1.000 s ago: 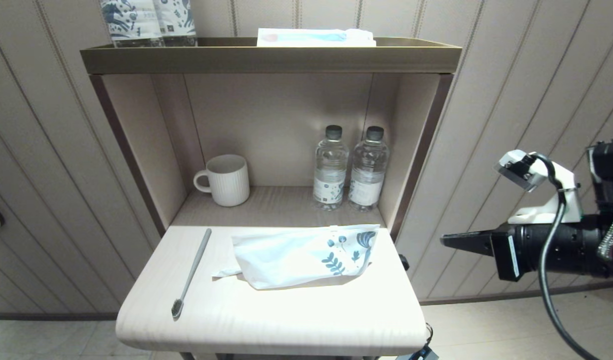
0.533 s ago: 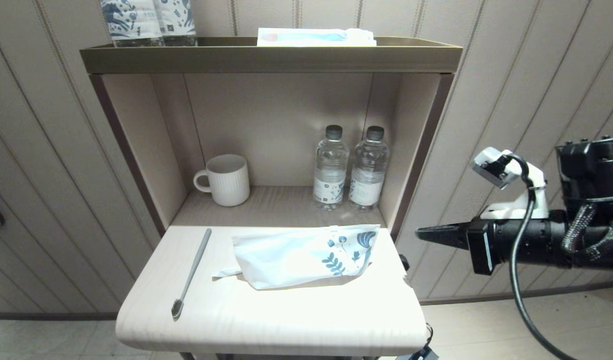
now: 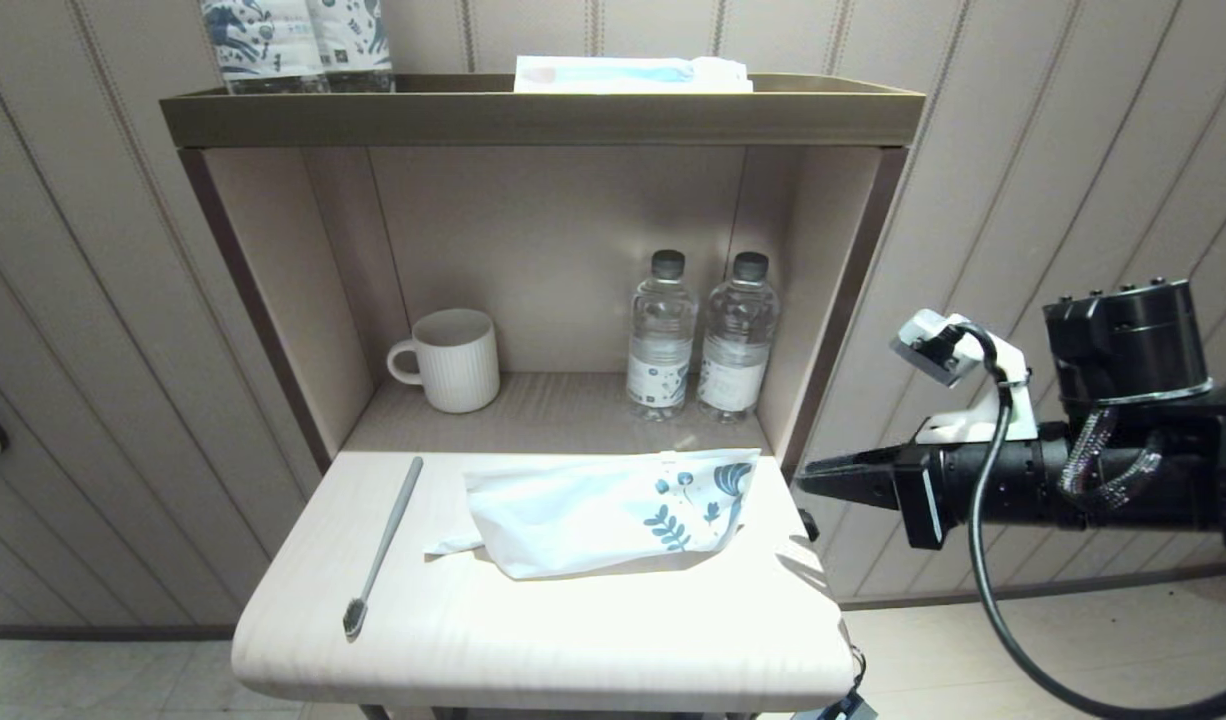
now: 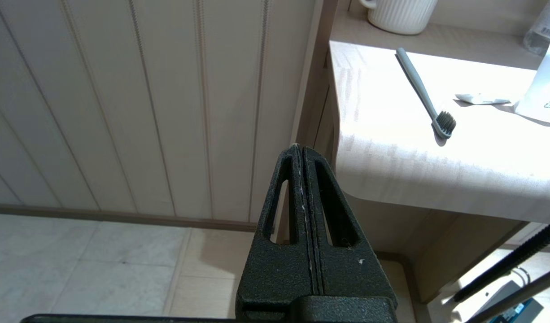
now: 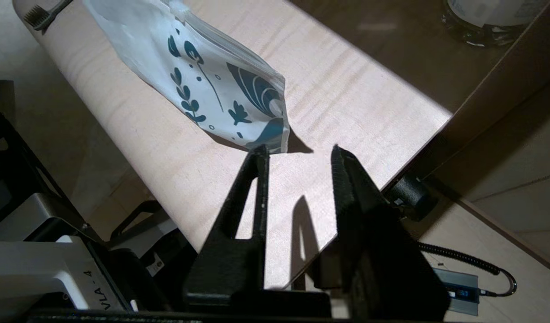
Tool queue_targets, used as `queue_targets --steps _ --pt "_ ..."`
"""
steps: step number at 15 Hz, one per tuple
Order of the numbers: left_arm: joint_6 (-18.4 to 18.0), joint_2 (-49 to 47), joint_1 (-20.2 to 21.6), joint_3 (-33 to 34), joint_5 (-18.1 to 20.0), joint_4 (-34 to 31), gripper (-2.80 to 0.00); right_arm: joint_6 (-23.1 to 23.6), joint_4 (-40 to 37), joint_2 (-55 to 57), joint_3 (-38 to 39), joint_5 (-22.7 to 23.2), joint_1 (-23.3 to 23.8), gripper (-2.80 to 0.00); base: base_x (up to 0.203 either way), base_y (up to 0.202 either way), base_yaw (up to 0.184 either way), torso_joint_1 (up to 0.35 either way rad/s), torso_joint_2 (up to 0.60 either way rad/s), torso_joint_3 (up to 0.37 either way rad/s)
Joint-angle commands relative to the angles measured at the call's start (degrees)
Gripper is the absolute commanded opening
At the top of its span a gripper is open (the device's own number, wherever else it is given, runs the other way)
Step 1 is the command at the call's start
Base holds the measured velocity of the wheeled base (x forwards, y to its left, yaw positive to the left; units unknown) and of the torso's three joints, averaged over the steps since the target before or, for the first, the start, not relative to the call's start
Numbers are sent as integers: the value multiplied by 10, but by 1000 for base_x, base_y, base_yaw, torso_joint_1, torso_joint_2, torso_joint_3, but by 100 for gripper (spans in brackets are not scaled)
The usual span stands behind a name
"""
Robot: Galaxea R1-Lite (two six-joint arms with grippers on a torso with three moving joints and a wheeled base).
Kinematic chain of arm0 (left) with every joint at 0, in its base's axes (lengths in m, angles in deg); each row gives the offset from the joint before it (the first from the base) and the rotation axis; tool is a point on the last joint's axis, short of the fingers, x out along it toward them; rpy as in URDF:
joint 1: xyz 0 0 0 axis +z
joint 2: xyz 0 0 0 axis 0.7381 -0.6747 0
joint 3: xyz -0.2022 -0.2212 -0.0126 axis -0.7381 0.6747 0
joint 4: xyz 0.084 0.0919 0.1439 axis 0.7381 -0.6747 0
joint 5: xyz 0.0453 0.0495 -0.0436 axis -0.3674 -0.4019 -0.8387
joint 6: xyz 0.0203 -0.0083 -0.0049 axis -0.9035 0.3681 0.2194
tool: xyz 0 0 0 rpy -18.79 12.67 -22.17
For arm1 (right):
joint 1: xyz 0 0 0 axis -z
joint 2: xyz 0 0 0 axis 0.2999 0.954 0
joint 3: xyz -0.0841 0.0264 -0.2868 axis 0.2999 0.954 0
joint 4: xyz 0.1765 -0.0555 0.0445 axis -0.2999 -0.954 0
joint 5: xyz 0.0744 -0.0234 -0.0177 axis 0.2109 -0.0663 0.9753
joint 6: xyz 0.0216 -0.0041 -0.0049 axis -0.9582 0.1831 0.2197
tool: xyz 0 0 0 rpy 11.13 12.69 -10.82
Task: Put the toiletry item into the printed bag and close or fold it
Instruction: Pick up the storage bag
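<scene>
A: Right jaws first. What do you read?

B: On my right wrist camera the right gripper [image 5: 297, 152] has its jaws apart with nothing between them. Bare bench [image 5: 347, 103] shows through the gap. It is slanted downward, pointing at the bench's right edge, just off it in the head view [image 3: 808, 478].

A: Contact with the pouch?

B: None that I can see. The printed bag [image 3: 603, 510] lies flat on the bench, leaf-and-flower end toward the right gripper. Its printed corner [image 5: 266, 130] sits just ahead of one jaw, apart from it.

A: Left side?

B: Left gripper [image 4: 300, 148] is parked low beside the bench's left front corner, jaws pressed together, holding nothing. It does not show in the head view.

A: Toothbrush location?

B: The toothbrush [image 3: 383, 545] lies on the bench left of the bag, not touching it, bristle head toward the front edge, handle running back toward the shelf recess. The left wrist camera shows it too [image 4: 425, 94], dark bristles up. A short flat pale strip [image 3: 451, 545] sticks out at the bag's left end, between bag and toothbrush.

A: Background items?

B: In the recess behind the bench: a ribbed white mug [image 3: 453, 360] on the left, two water bottles [image 3: 698, 340] side by side on the right. On the top shelf [image 3: 533, 115], blue-patterned packs [image 3: 298, 40] at left and a flat pale packet [image 3: 628, 75] near the middle.
</scene>
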Motion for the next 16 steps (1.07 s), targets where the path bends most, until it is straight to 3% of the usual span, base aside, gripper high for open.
queue_targets --steps 1,5,8,11,16 --pt "1 -1 0 0 -1 0 -280 3 2 6 -6 0 1 0 0 0 0 0 0 0" --pt "1 -1 0 0 -1 0 -280 30 2 40 -13 22 -4 0 0 0 0 0 0 0" --pt "1 0 0 0 -1 0 -280 38 2 56 -18 122 -1 0 0 0 0 0 0 0" --pt "1 0 -1 0 -1 0 -280 85 5 98 -40 124 1 0 0 0 0 0 0 0" --pt "1 0 0 0 0 0 -280 114 6 146 -83 128 1 0 0 0 0 0 0 0"
